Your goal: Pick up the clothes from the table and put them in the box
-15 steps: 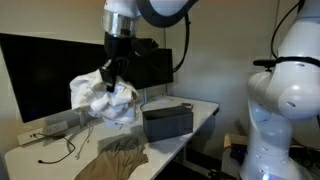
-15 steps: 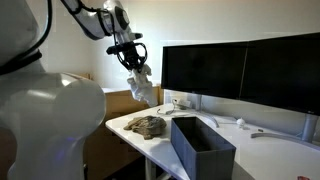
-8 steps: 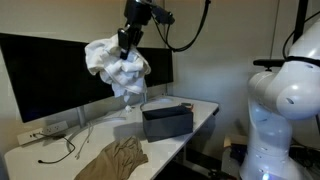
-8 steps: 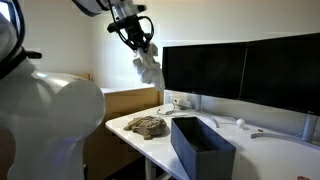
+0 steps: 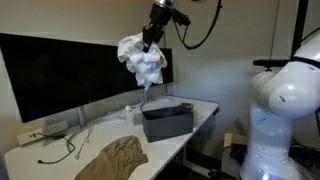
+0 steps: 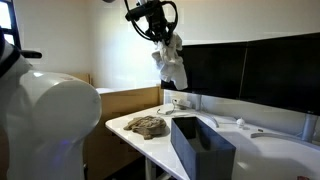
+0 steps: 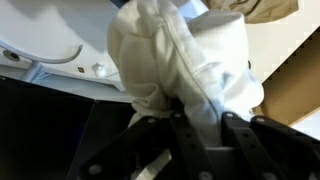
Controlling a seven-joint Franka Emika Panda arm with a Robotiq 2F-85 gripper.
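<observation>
My gripper (image 5: 152, 34) is shut on a bunched white cloth (image 5: 142, 60) and holds it high in the air, above the dark grey box (image 5: 166, 121). In an exterior view the white cloth (image 6: 173, 66) hangs from the gripper (image 6: 165, 36) above the box (image 6: 200, 148). In the wrist view the white cloth (image 7: 185, 60) fills the frame between the fingers (image 7: 198, 125). A tan-brown garment (image 5: 111, 159) lies flat on the white table (image 5: 50, 160); it also shows crumpled in an exterior view (image 6: 146, 125).
Black monitors (image 5: 55, 70) stand along the back of the table, also seen in an exterior view (image 6: 255, 75). A power strip with cables (image 5: 45, 130) lies at the back. My own white robot body (image 5: 285, 100) stands beside the table. A wooden partition (image 6: 125, 102) is behind.
The gripper has carried the white cloth higher and sideways, from above the tan garment toward the space over the box. The tan garment has not moved.
</observation>
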